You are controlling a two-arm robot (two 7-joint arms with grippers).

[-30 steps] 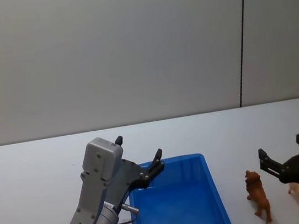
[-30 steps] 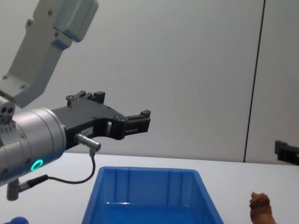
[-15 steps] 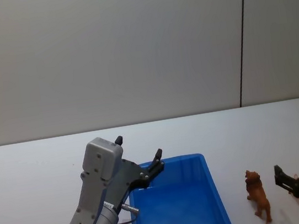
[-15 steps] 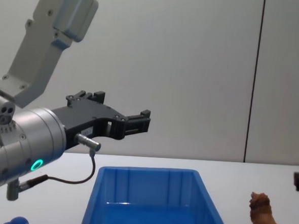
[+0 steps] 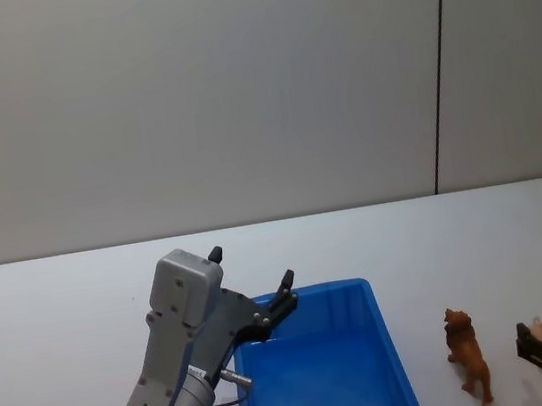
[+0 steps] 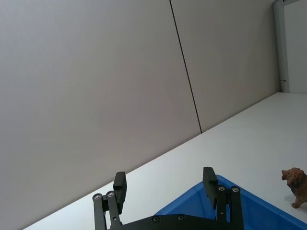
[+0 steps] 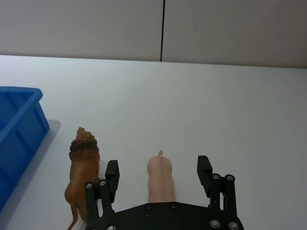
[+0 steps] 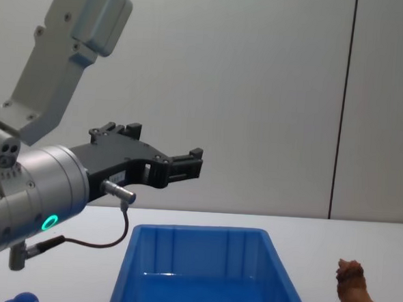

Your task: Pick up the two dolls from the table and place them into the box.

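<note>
Blue box [image 8: 202,250]: set on the white bench [image 5: 64,313], laid lengthwise toward the far edge; plastic, with ribbed, sloping walls.
Left hand [image 6: 164,181]: raised in the air above the box's far left corner, well clear of the rim; black fingers spread wide, gripping nothing.
Right hand [image 7: 158,171]: low over the bench to the right of the box, toward the near edge; black fingers spread wide, one on each side of the pig, with a gap on both sides and no contact seen.
Pig [image 7: 160,187]: pale pink, on the bench lengthwise between the right hand's fingers, its near end hidden under the hand's black palm.
Lion [image 7: 82,167]: brown, maned and thin-tailed, standing upright on the bench between the box and the pig; apart from the box wall, just beside the pig, facing the far edge; just outside the right hand's finger on the box side.
Dolls: both on the bench, side by side, outside the box.
Backdrop: plain grey wall [image 5: 186,104] beyond the bench's far edge, split by one dark vertical seam [image 5: 439,68] toward the right.
</note>
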